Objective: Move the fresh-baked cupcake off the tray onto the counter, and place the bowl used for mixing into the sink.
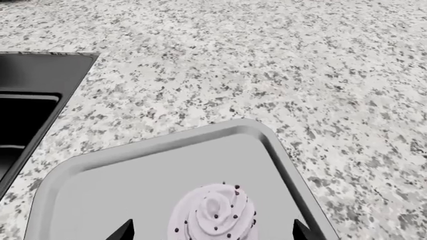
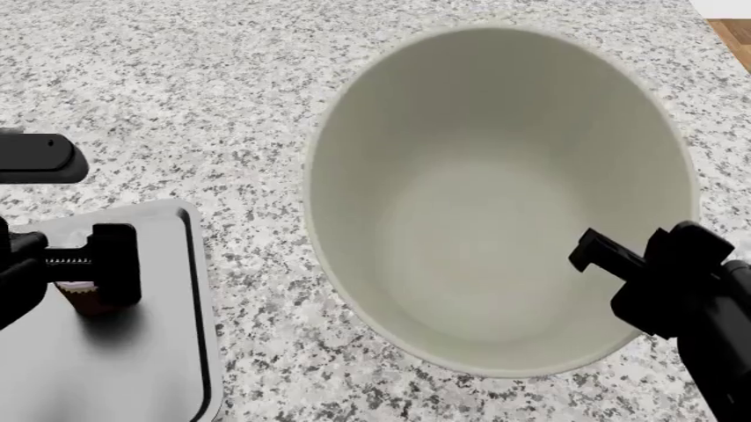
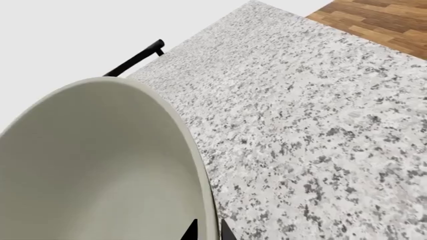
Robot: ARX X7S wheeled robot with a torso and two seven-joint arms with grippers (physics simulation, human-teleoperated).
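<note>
granite counter, tray, bowl

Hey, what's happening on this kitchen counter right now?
A two-armed robot is working both jobs at once. Its left claw straddles the cupcake, which sits on the tray beside the sink. Its right claw grips the rim of the bowl, over the counter.

A brown wood floor lies past the far edge of the speckled table. Beyond the table on the other side is a plain white wall.
</note>
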